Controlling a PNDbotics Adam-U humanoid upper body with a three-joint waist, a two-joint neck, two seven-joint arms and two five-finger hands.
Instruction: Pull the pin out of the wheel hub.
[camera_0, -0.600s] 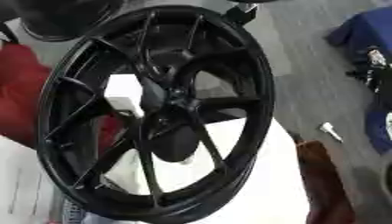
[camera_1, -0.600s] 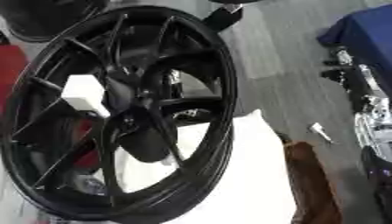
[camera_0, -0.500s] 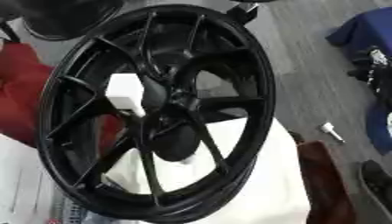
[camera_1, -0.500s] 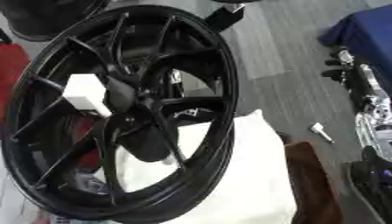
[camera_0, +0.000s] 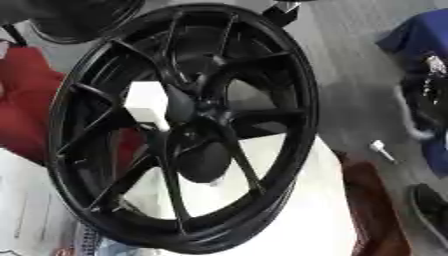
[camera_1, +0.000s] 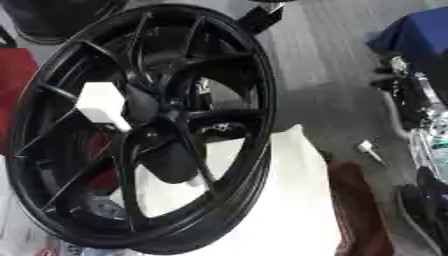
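Note:
A large black spoked wheel stands upright, tilted, on a white table, filling most of both views. Its hub sits where the spokes meet. A white block shows at the spokes just left of the hub; I cannot tell whether it is in front of them or behind. Below the hub a dark rounded shape lies behind the spokes, and I cannot make out what it is. No pin stands out clearly at the hub. Only my right hand shows, at the right edge of both views.
Grey floor lies beyond the table, with a small white piece on it. Blue-covered equipment stands at the right, something red at the left, another dark wheel top left. A brown-red object and a dark shoe are lower right.
The wheel and white block keep their places; the picture has shifted only slightly. A dark shoe has come further into the lower right corner.

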